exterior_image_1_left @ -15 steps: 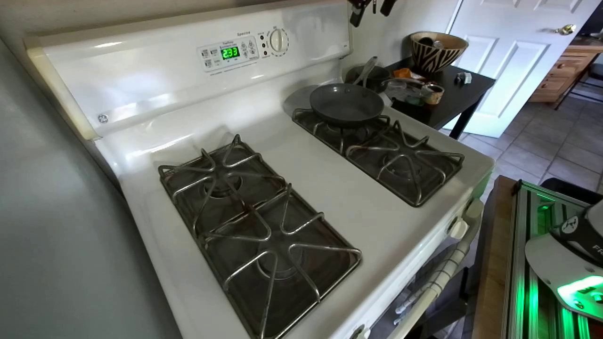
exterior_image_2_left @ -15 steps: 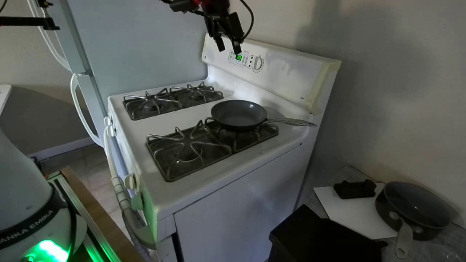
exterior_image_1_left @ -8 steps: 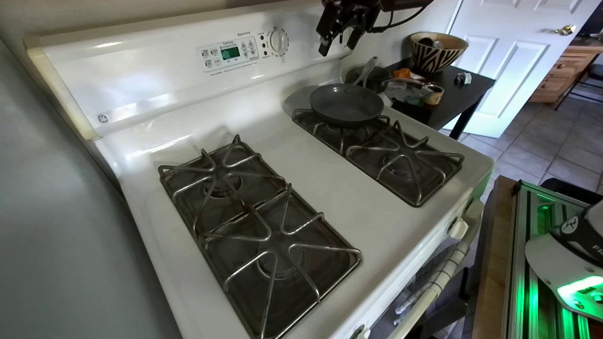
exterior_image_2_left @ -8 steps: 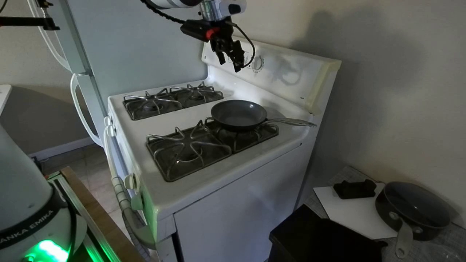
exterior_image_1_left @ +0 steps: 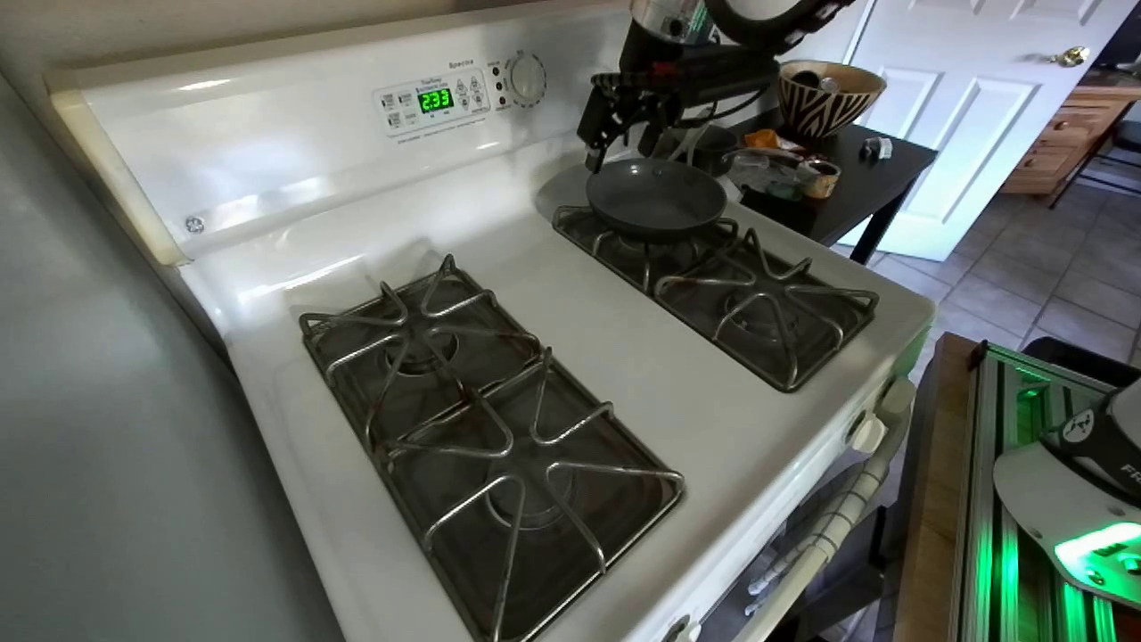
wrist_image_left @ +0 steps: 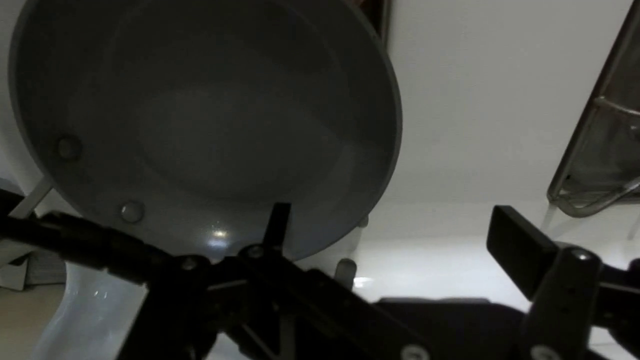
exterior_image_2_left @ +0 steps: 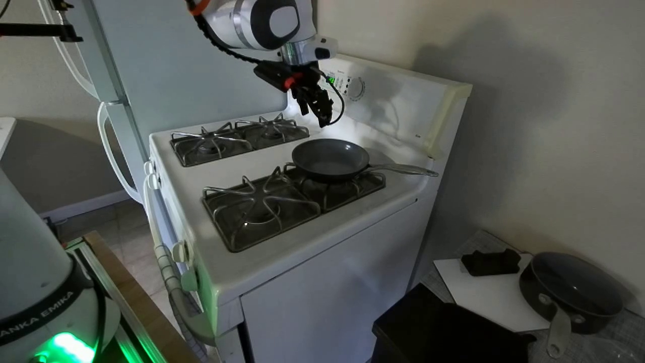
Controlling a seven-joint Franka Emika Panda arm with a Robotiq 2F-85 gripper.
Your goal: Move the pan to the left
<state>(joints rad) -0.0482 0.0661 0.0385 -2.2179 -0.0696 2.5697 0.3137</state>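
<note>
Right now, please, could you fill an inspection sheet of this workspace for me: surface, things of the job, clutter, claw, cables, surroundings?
Surface: white stovetop, glossy with reflections.
Job's things: pan on a rear burner grate, its handle pointing towards the side edge of the stove.
Clutter: saucepan beside the stove; patterned bowl on the dark table.
Claw: open, holding nothing, near the pan's rim.
Cables: black cable along the arm; thin cable looping beside the claw.
Surroundings: refrigerator beside the stove; white door beyond the dark table.

I'm in a kitchen: stove [exterior_image_2_left: 327,267], fridge [exterior_image_2_left: 166,70], and a pan [exterior_image_2_left: 330,157] near a back corner of the surface [exterior_image_1_left: 606,330].
</note>
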